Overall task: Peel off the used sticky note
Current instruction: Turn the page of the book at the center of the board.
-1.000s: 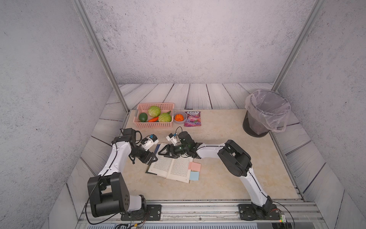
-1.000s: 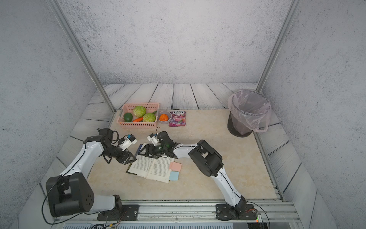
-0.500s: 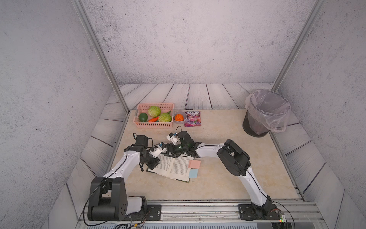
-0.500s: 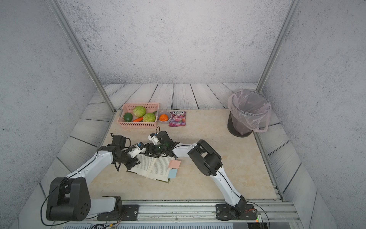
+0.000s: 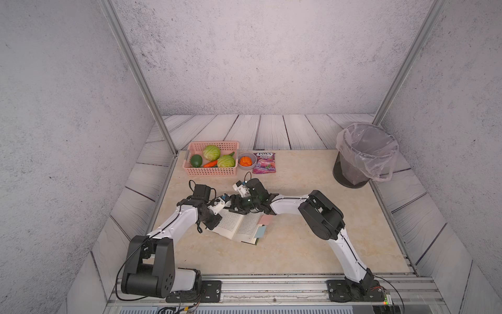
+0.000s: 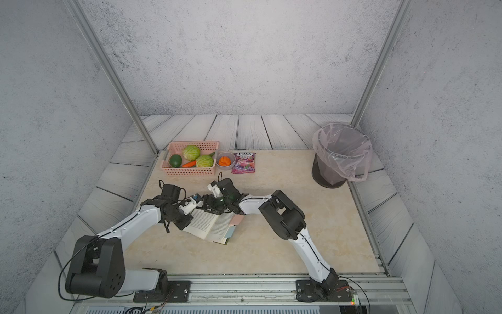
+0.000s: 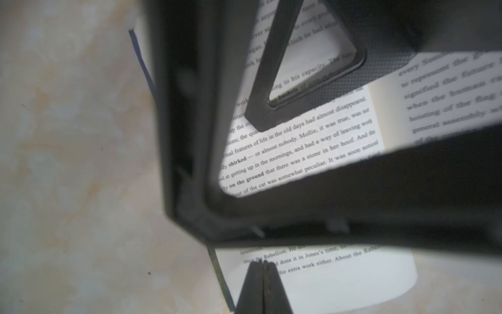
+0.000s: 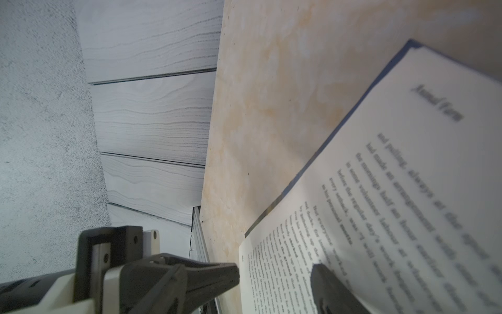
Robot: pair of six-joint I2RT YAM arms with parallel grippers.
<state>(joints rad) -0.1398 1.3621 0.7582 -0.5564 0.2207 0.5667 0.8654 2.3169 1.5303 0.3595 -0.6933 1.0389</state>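
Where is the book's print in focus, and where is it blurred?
Left wrist: book print crisp on one page, softer across the gutter. Right wrist: large lines blurred, small lines by the page corner sharper. Both top views: evenly lit, print too small.

One open paperback book [image 5: 233,221]. One pink paper sticky note [image 5: 265,219], one pale blue paper sticky note [image 5: 260,231]: two. One pink plastic basket [image 5: 210,171], eleven o'clock: two green cabbages [image 5: 211,152] [image 5: 226,161], one dark green avocado [image 5: 196,160], one orange carrot [image 5: 210,164]. One grey bowl [image 5: 254,161], one purple sweet packet [image 5: 264,162], one black bin [image 5: 350,175], two o'clock.

White links [image 5: 173,225], black joints [image 5: 323,217], apparently thin black cables [image 5: 117,282].
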